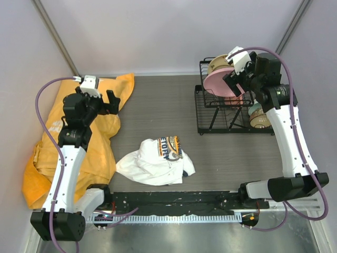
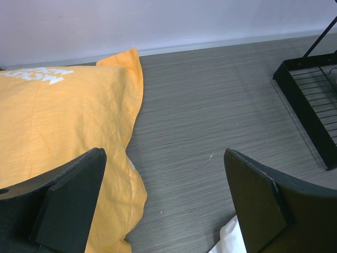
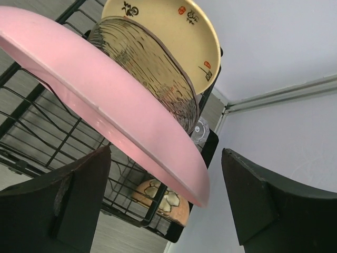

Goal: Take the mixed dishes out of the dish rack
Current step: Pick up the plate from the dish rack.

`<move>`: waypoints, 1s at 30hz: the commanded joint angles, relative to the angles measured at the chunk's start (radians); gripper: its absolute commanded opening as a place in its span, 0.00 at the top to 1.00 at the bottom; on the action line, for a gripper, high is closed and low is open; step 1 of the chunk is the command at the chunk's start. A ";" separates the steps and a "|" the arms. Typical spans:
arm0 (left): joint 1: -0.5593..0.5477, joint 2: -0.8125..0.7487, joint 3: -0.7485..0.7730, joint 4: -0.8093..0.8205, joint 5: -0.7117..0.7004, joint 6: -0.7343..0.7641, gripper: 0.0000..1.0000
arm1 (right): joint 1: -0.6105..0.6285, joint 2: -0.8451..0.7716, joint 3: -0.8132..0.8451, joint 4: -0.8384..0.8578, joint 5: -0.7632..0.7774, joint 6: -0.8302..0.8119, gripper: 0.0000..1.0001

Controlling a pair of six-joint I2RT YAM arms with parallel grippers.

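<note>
The black wire dish rack (image 1: 210,113) stands at the back right. A big pink plate (image 1: 217,84) stands upright in it, with a cream patterned plate (image 1: 216,64) behind it. A mint-green bowl (image 1: 256,109) and a tan bowl (image 1: 261,121) sit at the rack's right end. My right gripper (image 1: 235,79) is open at the pink plate's upper edge. In the right wrist view the pink plate's rim (image 3: 105,100) lies between my open fingers (image 3: 79,205), not gripped. The cream plate (image 3: 168,26), a ribbed dish (image 3: 147,68), the clear glass (image 3: 200,129) and the tan bowl (image 3: 166,197) show behind. My left gripper (image 1: 108,100) is open and empty.
An orange cloth (image 1: 95,137) covers the table's left side. A crumpled white printed T-shirt (image 1: 158,158) lies front centre. In the left wrist view my left gripper (image 2: 163,153) hangs over the cloth's edge (image 2: 63,116), with the rack's corner (image 2: 310,95) far right.
</note>
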State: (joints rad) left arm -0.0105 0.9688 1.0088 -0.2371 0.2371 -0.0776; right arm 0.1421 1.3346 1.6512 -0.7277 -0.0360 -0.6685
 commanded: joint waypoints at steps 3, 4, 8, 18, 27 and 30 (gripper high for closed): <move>0.006 -0.010 -0.009 0.035 0.019 0.006 0.00 | -0.003 0.021 0.070 -0.007 0.021 -0.088 0.21; 0.006 -0.009 -0.010 0.035 0.018 0.009 0.00 | -0.003 0.021 0.068 -0.006 0.024 -0.092 0.23; 0.006 -0.012 -0.013 0.038 0.018 0.009 0.00 | -0.003 0.020 0.064 -0.003 0.031 -0.100 0.31; 0.006 -0.022 -0.022 0.047 0.019 0.007 0.00 | -0.003 0.008 0.067 0.014 0.091 -0.121 0.61; 0.006 -0.022 -0.024 0.050 0.021 0.007 0.00 | -0.003 0.002 0.073 0.027 0.117 -0.132 0.73; 0.006 -0.022 -0.026 0.050 0.019 0.007 0.00 | -0.003 -0.002 0.078 0.039 0.125 -0.134 0.78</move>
State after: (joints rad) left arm -0.0105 0.9661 0.9836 -0.2359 0.2398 -0.0742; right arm 0.1421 1.3636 1.6794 -0.7334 0.0605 -0.8032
